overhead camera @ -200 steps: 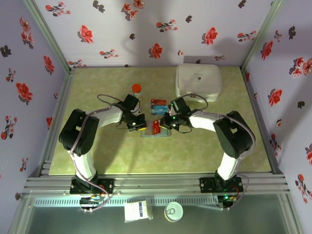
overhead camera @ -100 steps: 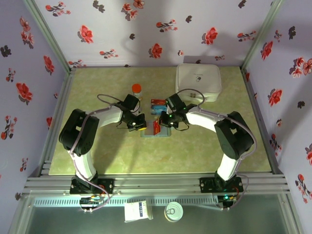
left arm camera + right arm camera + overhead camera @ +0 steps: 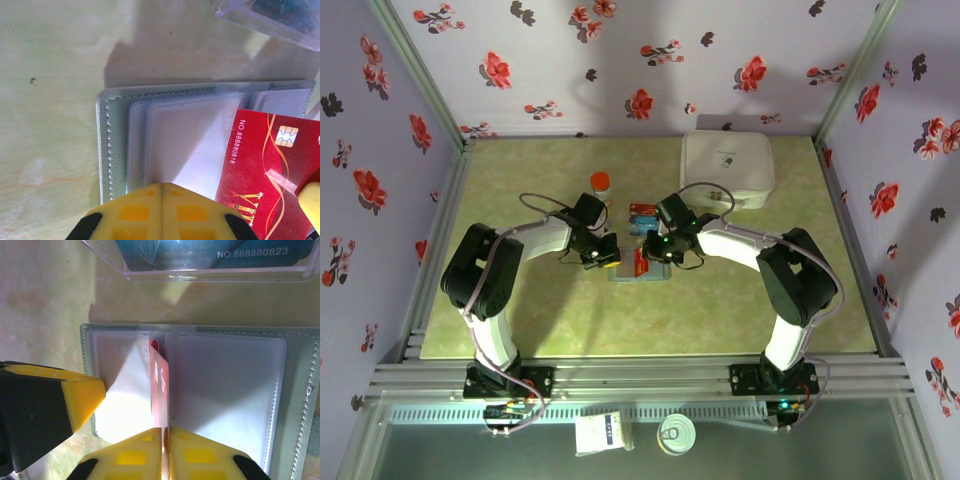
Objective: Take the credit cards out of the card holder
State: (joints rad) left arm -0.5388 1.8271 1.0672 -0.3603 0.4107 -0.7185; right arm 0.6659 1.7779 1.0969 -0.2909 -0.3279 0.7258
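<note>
The open card holder (image 3: 301, 400), mid-frame, has a red credit card (image 3: 160, 385) upright at its fold, pinched by the right gripper (image 3: 165, 434); the left gripper (image 3: 161, 189) has its jaws closed, empty. Above, a clear tray (image 3: 215, 276) holds a blue credit card (image 3: 200, 252).

I have the thin grey-green stitched bifold card holder (image 3: 300, 405) lying open and flat just ahead of my right gripper (image 3: 165, 432), clear sleeves facing up. A glossy red credit card (image 3: 265, 170) with gold print and a chip sits at its centre fold, pinched edge-on between those fingertips. A dark blue card (image 3: 210, 252) lies flat beyond the holder's far edge.
</note>
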